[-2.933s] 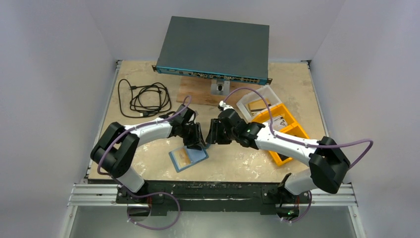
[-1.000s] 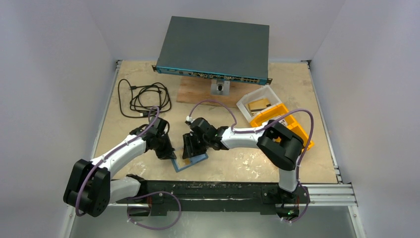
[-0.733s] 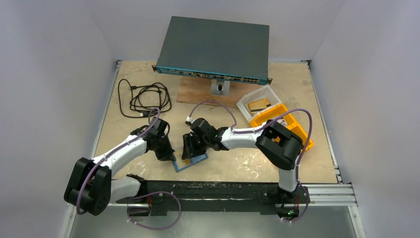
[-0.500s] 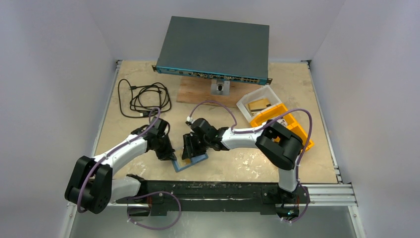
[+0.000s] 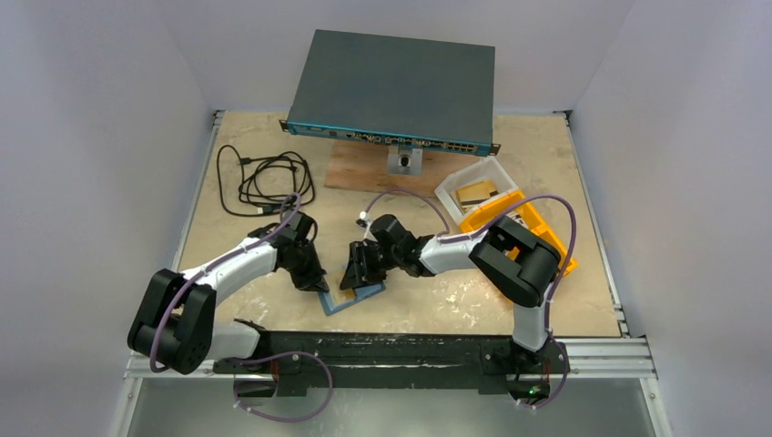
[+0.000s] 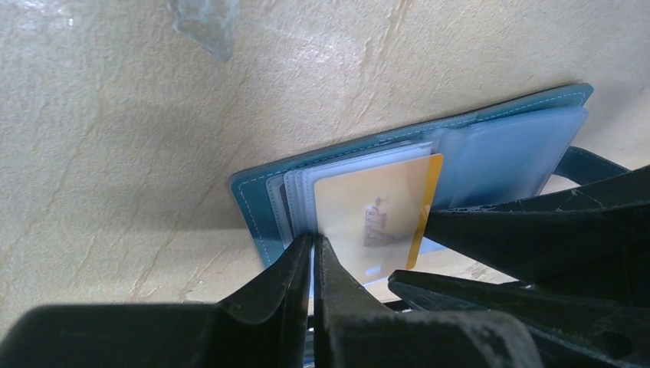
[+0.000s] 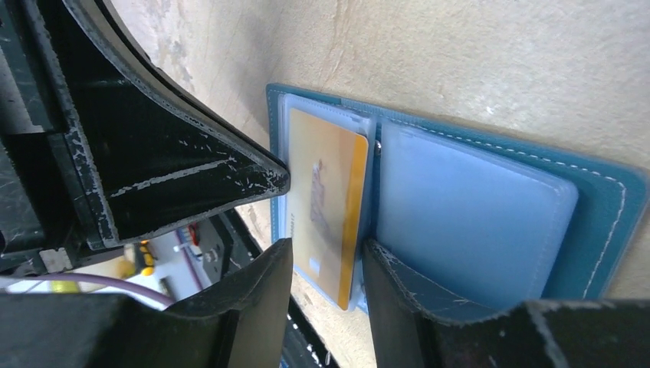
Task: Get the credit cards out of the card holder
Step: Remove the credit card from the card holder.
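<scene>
The left gripper (image 6: 313, 244), fingers pressed together, is touching the open teal-blue folding card holder (image 6: 253, 201) at its ten-o'clock edge. The right gripper (image 7: 326, 249) is straddling the glossy gold rectangular plastic card (image 7: 326, 180) from twelve o'clock; whether it is gripping the card is unclear.

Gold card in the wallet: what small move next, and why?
Probably close the right gripper on the gold card: its jaws stand apart either side of the card's end, partly out of the wallet, while the shut left gripper seems to pin the wallet.

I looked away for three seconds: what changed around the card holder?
Both grippers closed in on the open card holder: left gripper at its left edge, shut; right gripper flanking the gold credit card, grip unclear. The right gripper then edged right. Card holder, cable, orange bin and network switch stayed put.
</scene>
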